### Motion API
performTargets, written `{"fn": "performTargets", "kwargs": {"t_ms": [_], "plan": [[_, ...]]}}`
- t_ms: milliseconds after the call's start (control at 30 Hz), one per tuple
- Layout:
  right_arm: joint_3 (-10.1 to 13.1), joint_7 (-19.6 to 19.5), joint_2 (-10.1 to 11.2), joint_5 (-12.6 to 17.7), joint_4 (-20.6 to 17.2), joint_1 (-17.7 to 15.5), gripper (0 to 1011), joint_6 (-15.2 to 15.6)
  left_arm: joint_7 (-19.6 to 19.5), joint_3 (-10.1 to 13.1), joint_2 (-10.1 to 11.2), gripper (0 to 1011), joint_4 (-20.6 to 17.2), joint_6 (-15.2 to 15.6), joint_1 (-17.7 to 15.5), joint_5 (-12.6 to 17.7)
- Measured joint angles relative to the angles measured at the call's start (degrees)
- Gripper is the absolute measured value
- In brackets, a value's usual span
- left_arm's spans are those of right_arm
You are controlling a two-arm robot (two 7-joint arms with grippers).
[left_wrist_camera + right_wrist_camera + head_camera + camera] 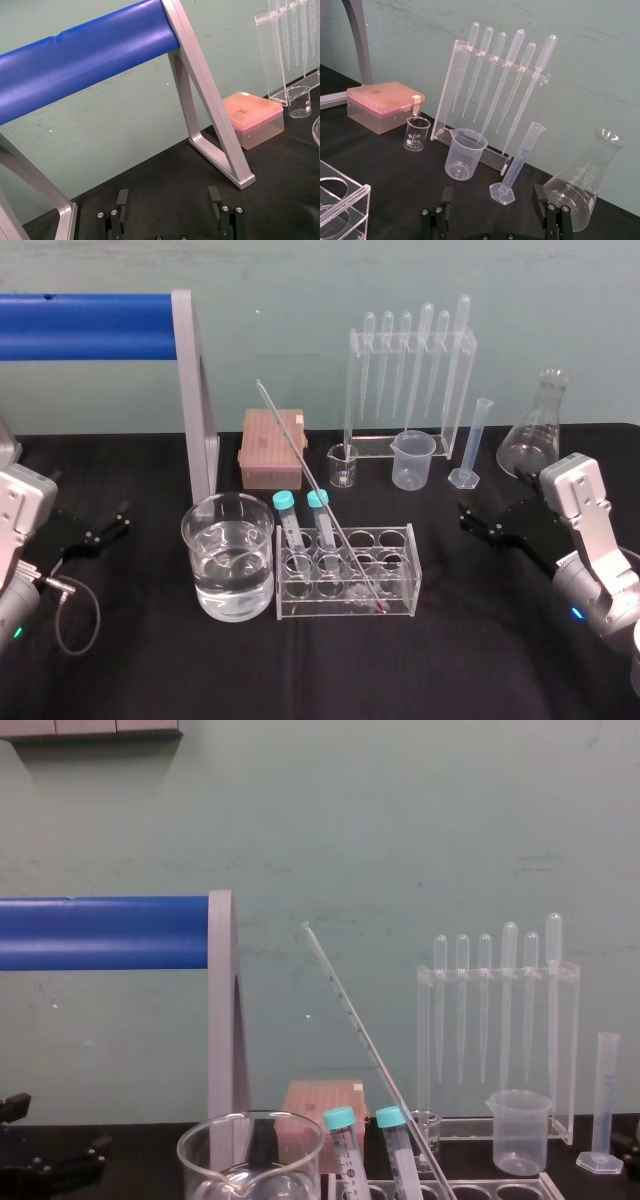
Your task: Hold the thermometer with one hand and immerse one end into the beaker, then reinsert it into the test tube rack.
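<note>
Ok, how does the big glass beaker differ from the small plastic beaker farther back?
The beaker is wide, clear glass and about half full of clear liquid; the plastic beaker is narrower, translucent and looks empty. The beaker stands beside the test tube rack near the front; the plastic beaker stands farther back by the pipette stand. Both are upright, with spouts.

Table: black matte table (480,660), reaching back to the wall (420,830).
Wall: pale green, scuffed, faintly streaked.
Frame: horizontal blue bar (85,326) on a slanted grey metal leg (195,390), standing at the table's back left.
</note>
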Motion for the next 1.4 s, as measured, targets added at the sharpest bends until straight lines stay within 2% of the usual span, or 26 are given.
{"fn": "performTargets", "kwargs": {"t_ms": [1400], "plan": [[0.00, 0.00, 0.00, 0.00, 0.00, 0.00, 1002, 0.00, 0.00, 0.00, 0.00, 1008, 0.00, 0.00, 0.00, 0.00]]}}
